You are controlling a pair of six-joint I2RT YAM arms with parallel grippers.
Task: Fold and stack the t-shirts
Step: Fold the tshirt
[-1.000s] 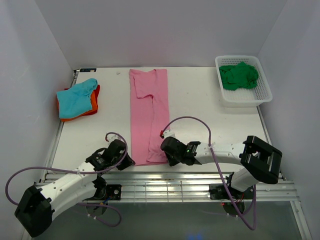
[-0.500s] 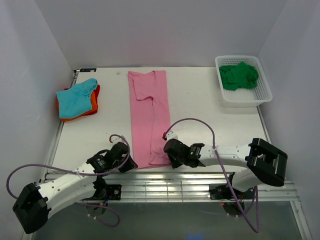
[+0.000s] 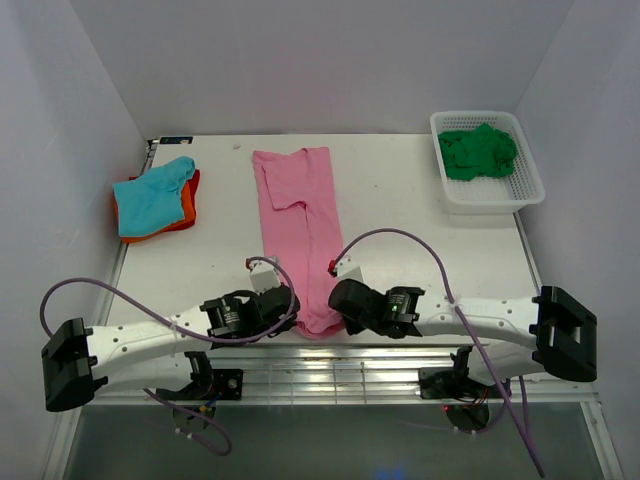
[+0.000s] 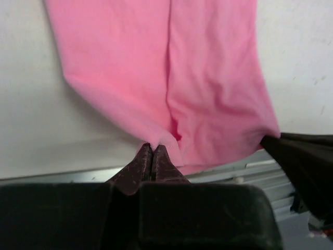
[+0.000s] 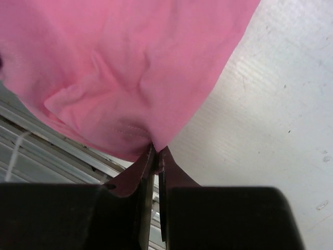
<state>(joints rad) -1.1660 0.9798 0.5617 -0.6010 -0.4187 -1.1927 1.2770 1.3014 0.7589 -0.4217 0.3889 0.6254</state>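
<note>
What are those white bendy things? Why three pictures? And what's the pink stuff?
Those are two robot arms bolted to a table. One picture looks down from above; the other two come from small cameras on the wrists, showing the fingers close up. The left gripper and the right gripper each pinch a near corner of the pink t-shirt, lying as a long strip on the table. At the left, a teal t-shirt lies on an orange t-shirt. A green t-shirt sits in the white basket.

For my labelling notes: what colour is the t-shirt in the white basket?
The t-shirt in the basket is plain green, seen best in the top external view.
</note>
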